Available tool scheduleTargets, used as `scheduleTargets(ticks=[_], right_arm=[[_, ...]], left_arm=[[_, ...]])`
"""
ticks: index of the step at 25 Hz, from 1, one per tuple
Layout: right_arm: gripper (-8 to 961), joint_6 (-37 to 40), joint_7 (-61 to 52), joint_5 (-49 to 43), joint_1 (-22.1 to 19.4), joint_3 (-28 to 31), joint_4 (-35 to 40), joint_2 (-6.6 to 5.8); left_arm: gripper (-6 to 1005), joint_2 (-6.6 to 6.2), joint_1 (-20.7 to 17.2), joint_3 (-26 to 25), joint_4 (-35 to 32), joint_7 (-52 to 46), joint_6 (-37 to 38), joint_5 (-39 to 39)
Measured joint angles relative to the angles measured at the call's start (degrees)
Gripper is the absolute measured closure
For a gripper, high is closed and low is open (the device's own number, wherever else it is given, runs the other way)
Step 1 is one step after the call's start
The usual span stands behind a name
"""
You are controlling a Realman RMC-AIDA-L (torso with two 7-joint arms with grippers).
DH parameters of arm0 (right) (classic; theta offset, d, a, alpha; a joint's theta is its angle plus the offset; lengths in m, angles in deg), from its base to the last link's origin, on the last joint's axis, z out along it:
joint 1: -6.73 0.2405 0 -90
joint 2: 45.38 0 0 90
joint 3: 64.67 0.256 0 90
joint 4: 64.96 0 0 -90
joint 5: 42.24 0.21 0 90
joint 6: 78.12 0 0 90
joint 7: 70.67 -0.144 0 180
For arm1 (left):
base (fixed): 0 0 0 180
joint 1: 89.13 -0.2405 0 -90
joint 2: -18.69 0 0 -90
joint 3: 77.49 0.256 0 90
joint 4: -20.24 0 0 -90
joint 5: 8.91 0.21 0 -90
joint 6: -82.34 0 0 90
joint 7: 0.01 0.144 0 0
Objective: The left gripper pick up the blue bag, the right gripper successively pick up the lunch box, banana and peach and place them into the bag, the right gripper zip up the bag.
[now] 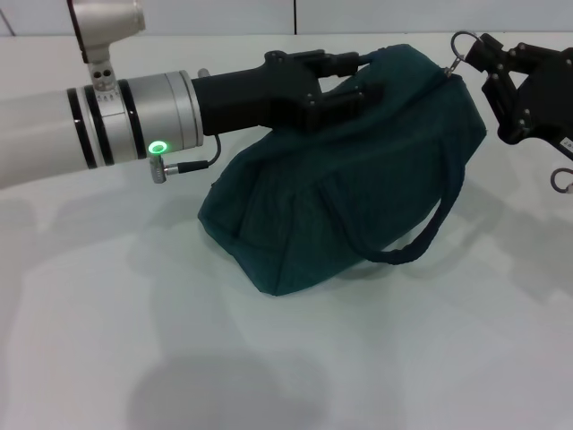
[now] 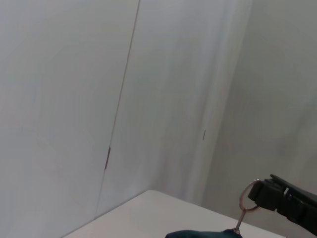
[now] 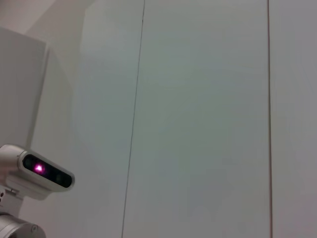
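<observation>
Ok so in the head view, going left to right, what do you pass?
Left arm's silver cuff with the green light → left gripper closing on the bag's top → blue bag → zipper pull ring → right gripper holding that ring.

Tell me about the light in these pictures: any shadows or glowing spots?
Head view: soft, even light; the blue bag and the left arm cast faint grey shadows on the white table; a green light glows on the arm's wrist. Right wrist view: a pink lamp glows on a camera housing. Left wrist view: dim, flat wall, no glare.
</observation>
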Motion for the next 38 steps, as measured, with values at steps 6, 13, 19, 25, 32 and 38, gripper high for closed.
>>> scheduleTargets(ticks=[6,13,19,25,32,38], right_arm=[[938,-0.41,0.0,0.0,0.03,0.02,-0.08,0.08],[938,-0.41,-0.37,0.09,-0.26,0.02,-0.1,0.09],[938,-0.4,-0.48,1.23,-0.18,0.44,-1.62,0.1],[938,-2.18,-0.62,5.84,0.13,0.58,-4.83,0.09],[938,-7.3,-4.6,6.2,0.08,0.61,-5.06,0.09],[938,-6.23,-4.86,6.22,0.12,0.11,-5.05,0.11]], left_arm=[[468,0.01,-0.46,0.05,0.44,2.39,-0.04,-0.2],[785,0.01,-0.57,0.16,0.49,4.57,-0.04,-0.06],[907,0.02,-0.68,0.28,0.5,5.8,0.75,-0.31],[940,-0.02,-0.89,0.29,0.49,7.08,1.67,-0.18],[945,-0.25,-1.22,0.27,0.49,7.73,1.51,0.26],[965,-0.14,-0.81,0.26,0.5,8.24,1.72,0.65]])
